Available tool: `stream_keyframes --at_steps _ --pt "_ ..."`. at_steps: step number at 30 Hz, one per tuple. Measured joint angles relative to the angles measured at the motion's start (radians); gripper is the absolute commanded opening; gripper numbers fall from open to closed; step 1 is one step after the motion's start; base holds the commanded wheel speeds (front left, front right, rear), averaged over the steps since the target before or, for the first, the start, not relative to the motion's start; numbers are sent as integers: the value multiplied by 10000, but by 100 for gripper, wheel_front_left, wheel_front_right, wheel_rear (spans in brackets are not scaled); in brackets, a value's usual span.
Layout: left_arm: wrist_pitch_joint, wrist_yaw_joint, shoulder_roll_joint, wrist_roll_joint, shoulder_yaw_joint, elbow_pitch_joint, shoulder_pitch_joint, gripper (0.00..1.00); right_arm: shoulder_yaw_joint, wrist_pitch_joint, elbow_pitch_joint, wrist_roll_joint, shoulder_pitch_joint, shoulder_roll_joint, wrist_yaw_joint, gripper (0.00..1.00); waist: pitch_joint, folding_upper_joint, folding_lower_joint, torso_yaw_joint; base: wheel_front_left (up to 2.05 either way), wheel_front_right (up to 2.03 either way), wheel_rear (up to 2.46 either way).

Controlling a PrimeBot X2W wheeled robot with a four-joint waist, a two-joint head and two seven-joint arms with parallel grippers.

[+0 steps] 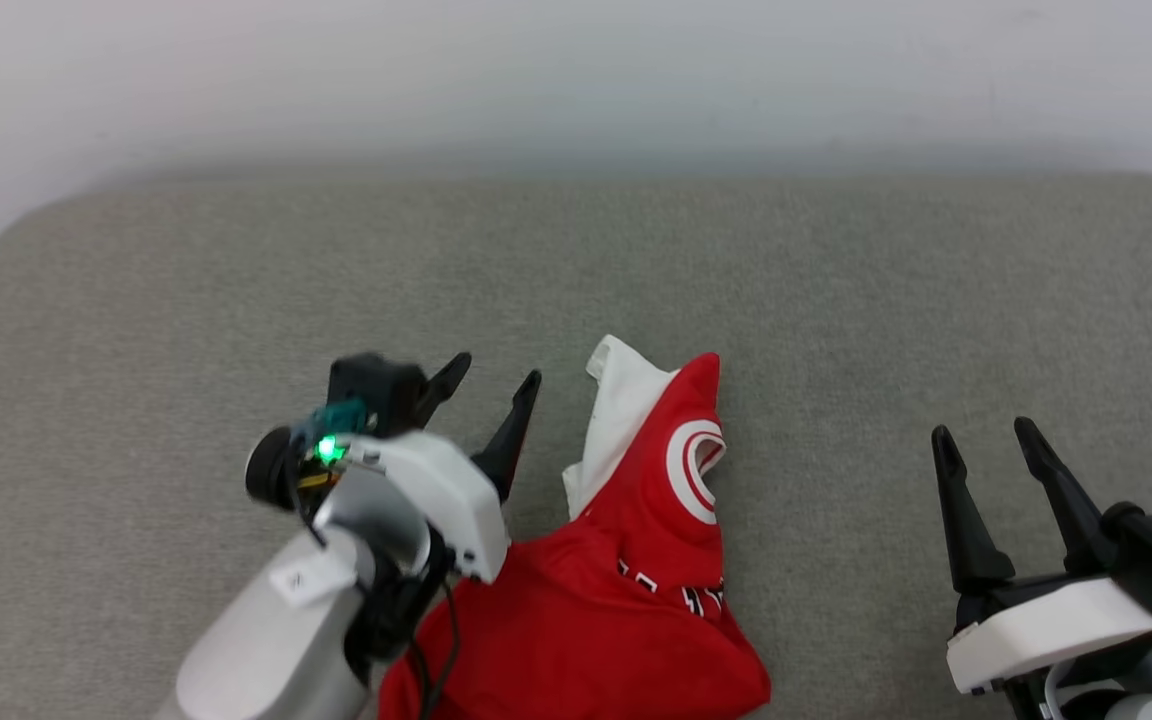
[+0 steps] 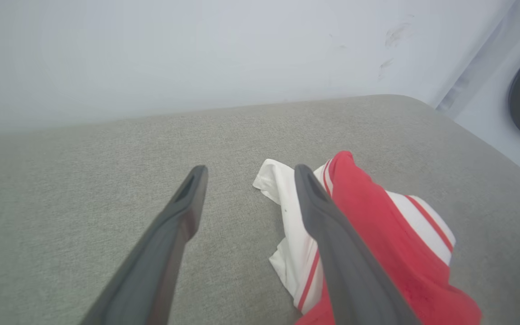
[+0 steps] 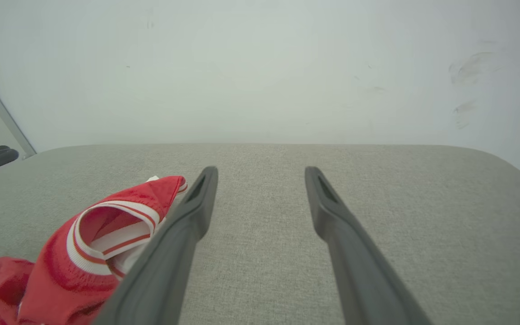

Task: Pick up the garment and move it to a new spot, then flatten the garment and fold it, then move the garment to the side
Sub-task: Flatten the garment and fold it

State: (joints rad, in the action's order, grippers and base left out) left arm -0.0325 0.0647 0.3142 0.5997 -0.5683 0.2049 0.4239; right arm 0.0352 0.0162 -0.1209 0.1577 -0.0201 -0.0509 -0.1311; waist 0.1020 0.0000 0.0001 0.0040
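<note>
**A:** Looking for the garment [image 1: 636,560]: where is it?

**B:** Crumpled in a heap at the near edge of the grey tabletop [image 1: 836,280], white sleeve [image 1: 616,400] and striped collar [image 1: 693,470] uppermost.

**A:** And the left pincer [image 1: 497,369]?

**B:** Fingers spread wide, nothing between them, just beside the white sleeve.

**A:** The right pincer [image 1: 982,430]?

**B:** Spread wide too, empty, off to the heap's right and apart from the cloth.
</note>
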Motion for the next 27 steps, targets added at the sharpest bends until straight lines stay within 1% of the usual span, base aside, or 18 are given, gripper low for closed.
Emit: stream_keyframes --at_steps 7,9,11,14,19,24,25,26,27 --pt "-1760 -1014 -100 291 -472 1438 1915 100 -105 320 261 209 457 0 0 100 917 -1 1 -529 0 0 0" --pt "-2167 -1264 -123 293 -704 1835 2291 100 -132 426 401 272 566 -2 0 100 1137 0 1 -703 0 0 0" --pt "-2592 -1419 -150 288 -951 2234 2590 100 -184 529 518 286 643 -2 0 100 1323 0 1 -871 0 0 0" --pt "-3114 -1607 -79 198 -1262 2796 3000 100 -267 642 671 370 813 -2 0 100 1569 0 1 -1105 0 0 0" --pt "-4182 -1795 84 134 -1824 3611 3421 100 -370 802 917 420 971 -2 0 100 1825 0 1 -1446 0 0 0" --pt "-5402 -1883 173 318 -2516 4034 3874 100 -426 897 1070 449 1046 0 0 100 1954 0 0 -1574 0 0 0" --pt "-5507 -1887 188 435 -2594 4061 3914 100 -437 901 1104 453 1053 -2 0 100 1962 -1 0 -1592 0 0 0" --pt "-5630 -1893 215 489 -2711 4079 3956 95 -454 905 1133 458 1078 0 0 100 1962 0 -1 -1609 0 0 0" --pt "-5672 -1894 232 518 -2828 4052 4006 40 -453 930 1139 458 1089 0 0 100 1966 0 -2 -1614 0 0 0"
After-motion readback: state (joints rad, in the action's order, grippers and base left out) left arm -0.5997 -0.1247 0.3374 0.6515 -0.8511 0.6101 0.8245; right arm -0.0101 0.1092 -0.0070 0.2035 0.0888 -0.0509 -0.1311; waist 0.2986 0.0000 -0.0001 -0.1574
